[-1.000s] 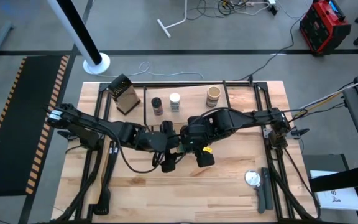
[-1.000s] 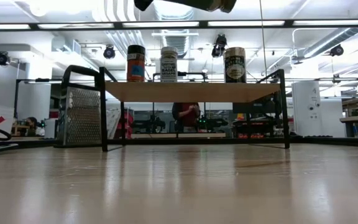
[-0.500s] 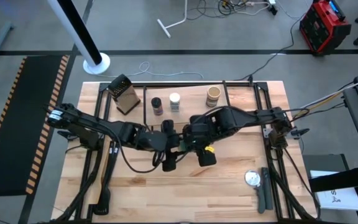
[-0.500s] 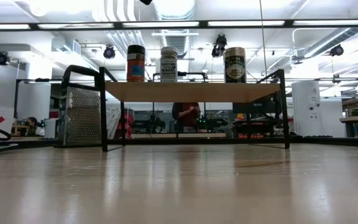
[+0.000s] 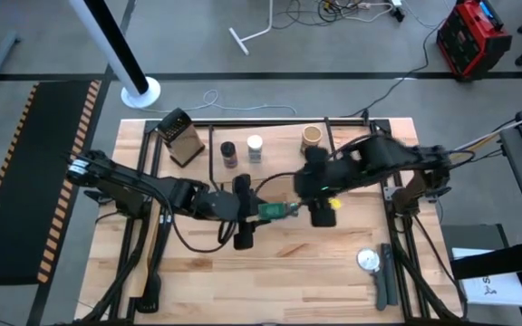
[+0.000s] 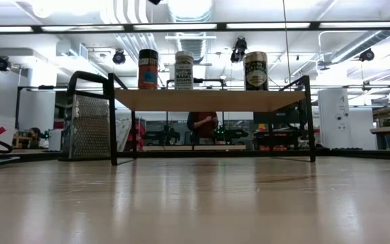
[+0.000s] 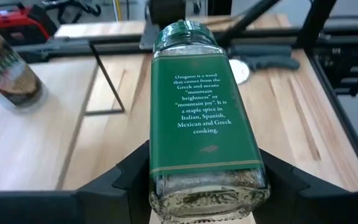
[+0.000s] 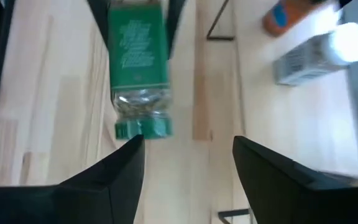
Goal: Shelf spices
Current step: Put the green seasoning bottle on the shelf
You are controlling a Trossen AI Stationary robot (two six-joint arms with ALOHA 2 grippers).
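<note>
The green jar point(image 5: 277, 211) lies on its side in the air above the table point(image 5: 333, 272), just in front of the shelf point(image 6: 208, 99), its green lid pointing toward the right arm. The left gripper point(image 5: 259, 212) is clamped on the jar's base end, its two dark fingers point(image 7: 126, 177) pressing the glass on both sides. In the left wrist view the jar point(image 7: 202, 118) fills the middle, label up.

The right gripper point(image 8: 188, 168) sits just beyond the lid end of the jar point(image 8: 137, 68), apart from it, its fingers spread with nothing between them.

On the shelf stand three jars: the dark-lidded jar point(image 6: 148, 69) toward the grater, the white-lidded jar point(image 6: 184, 70) just beside it, and the tan jar point(image 6: 255, 70) well apart at the other end. The grater point(image 6: 85, 127) stands on the table just beside the shelf's end. A silver disc point(image 5: 368, 260) lies well in front of the shelf, on the right arm's side.
</note>
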